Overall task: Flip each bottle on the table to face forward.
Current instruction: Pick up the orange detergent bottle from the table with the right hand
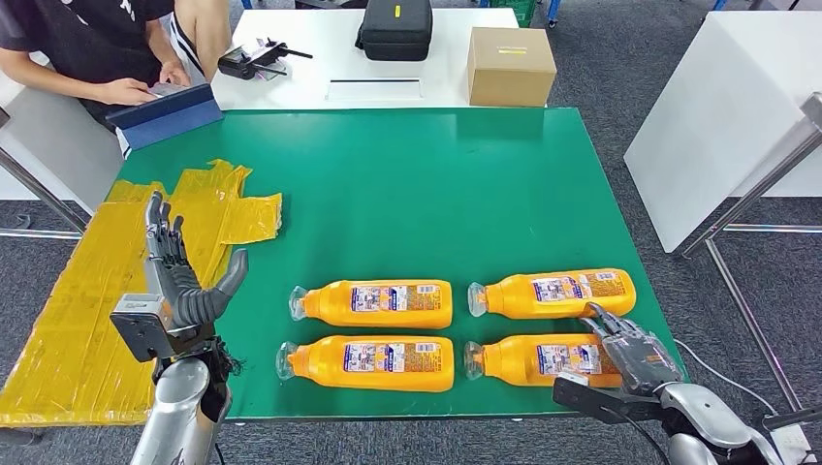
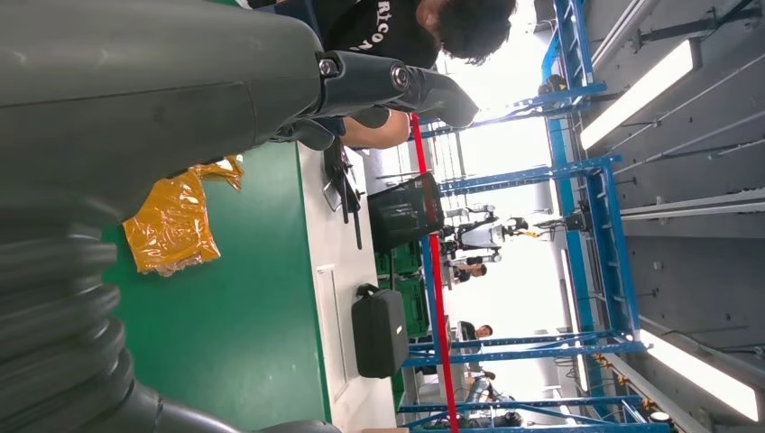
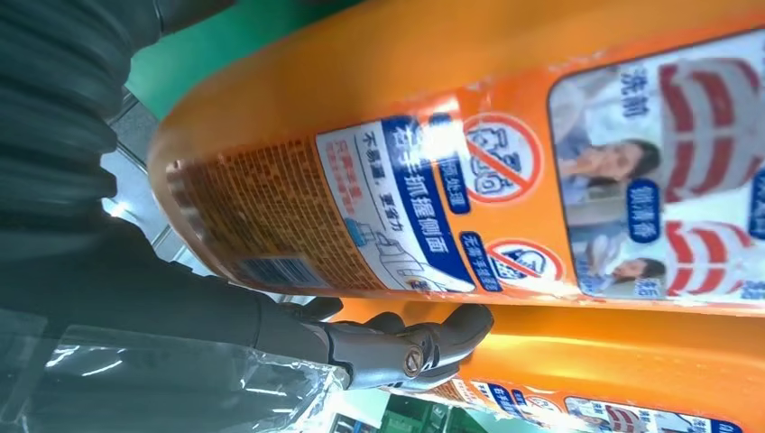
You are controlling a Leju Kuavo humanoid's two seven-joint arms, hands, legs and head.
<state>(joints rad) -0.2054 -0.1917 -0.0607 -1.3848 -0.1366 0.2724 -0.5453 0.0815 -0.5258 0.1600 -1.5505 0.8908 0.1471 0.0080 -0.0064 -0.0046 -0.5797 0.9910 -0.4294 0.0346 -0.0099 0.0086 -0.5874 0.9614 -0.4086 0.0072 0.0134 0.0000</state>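
Four orange bottles lie on their sides on the green table (image 1: 407,184) in two rows, caps pointing left, printed back labels up. They are the far left bottle (image 1: 378,303), far right bottle (image 1: 557,293), near left bottle (image 1: 373,362) and near right bottle (image 1: 533,359). My right hand (image 1: 630,351) lies over the base end of the near right bottle (image 3: 505,180). Its fingers (image 3: 397,347) curl round the bottle's far side into the gap between the two right bottles. My left hand (image 1: 179,281) is raised by the table's left front edge, fingers spread, holding nothing.
A crumpled yellow sheet (image 1: 97,291) covers the table's left side. A person (image 1: 87,48) sits at the far left corner with a blue tablet (image 1: 165,114). On the white table behind are a cardboard box (image 1: 511,65), a black case (image 1: 395,27) and a controller (image 1: 254,58).
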